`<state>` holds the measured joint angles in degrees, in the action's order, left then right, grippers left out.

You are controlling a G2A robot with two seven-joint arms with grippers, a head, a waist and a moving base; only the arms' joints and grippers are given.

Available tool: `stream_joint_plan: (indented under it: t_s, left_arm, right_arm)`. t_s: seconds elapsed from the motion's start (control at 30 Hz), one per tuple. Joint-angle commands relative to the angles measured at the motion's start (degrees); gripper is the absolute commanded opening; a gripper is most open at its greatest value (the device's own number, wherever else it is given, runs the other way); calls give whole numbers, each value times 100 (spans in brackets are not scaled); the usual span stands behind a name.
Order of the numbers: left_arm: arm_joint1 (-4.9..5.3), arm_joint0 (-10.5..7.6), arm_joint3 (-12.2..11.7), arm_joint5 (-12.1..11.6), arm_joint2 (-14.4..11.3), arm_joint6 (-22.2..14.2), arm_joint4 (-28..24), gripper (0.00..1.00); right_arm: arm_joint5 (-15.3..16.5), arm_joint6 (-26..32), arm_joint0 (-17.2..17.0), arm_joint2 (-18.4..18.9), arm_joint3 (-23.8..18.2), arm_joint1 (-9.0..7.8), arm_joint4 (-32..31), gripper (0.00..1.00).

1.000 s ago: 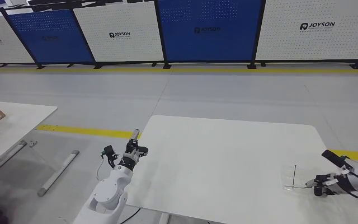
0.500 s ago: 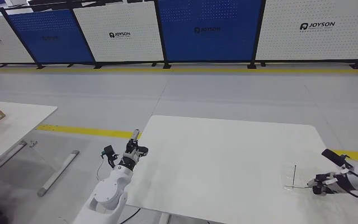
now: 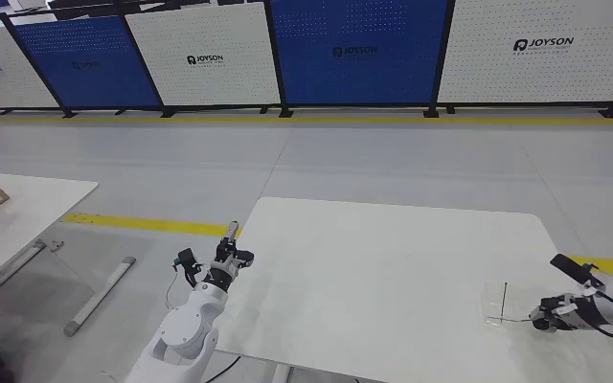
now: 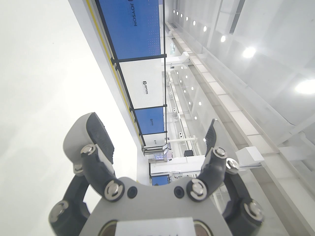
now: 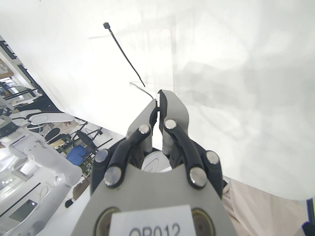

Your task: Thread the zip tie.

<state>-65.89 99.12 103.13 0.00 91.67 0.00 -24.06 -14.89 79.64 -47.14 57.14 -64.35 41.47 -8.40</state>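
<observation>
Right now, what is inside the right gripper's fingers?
A thin black plastic strap sticks out from the right gripper, whose fingers are shut on it. The pinched end is covered, so its length inside cannot be seen.

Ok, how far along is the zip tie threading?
Done: the right gripper is shut on a thin black strand. In hand: it holds that strand beside the zip tie. Left: no loop yet, and the head looks empty. The left gripper sits open, far off.
</observation>
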Motion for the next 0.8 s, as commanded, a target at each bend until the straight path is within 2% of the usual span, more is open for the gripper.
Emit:
stream_joint_plan:
  t_s: [0.0,0.2,0.4,0.5,0.6,0.63,0.67,0.77]
  left_arm:
    - [0,0,0,0,0,0,0,100]
    - [0,0,0,0,0,0,0,100]
    - [0,0,0,0,0,0,0,100]
    - [0,0,0,0,0,0,0,100]
    - [0,0,0,0,0,0,0,100]
    - [0,0,0,0,0,0,0,100]
    - [0,0,0,0,0,0,0,100]
    - [0,0,0,0,0,0,0,100]
  right_arm:
    - [-23,0,-6,5,-23,-3,-18,0]
    - [-20,-11,-57,108,-113,-35,-22,0]
    - [74,-102,-285,466,-343,-148,114,0]
    - [395,-252,-528,882,-499,-246,477,0]
    - [1092,-257,-990,1460,-638,-370,1173,0]
    - [1231,-191,-1131,1595,-672,-407,1283,0]
    - [1271,-96,-1248,1690,-717,-441,1306,0]
    - [1271,-96,-1248,1690,-717,-441,1306,0]
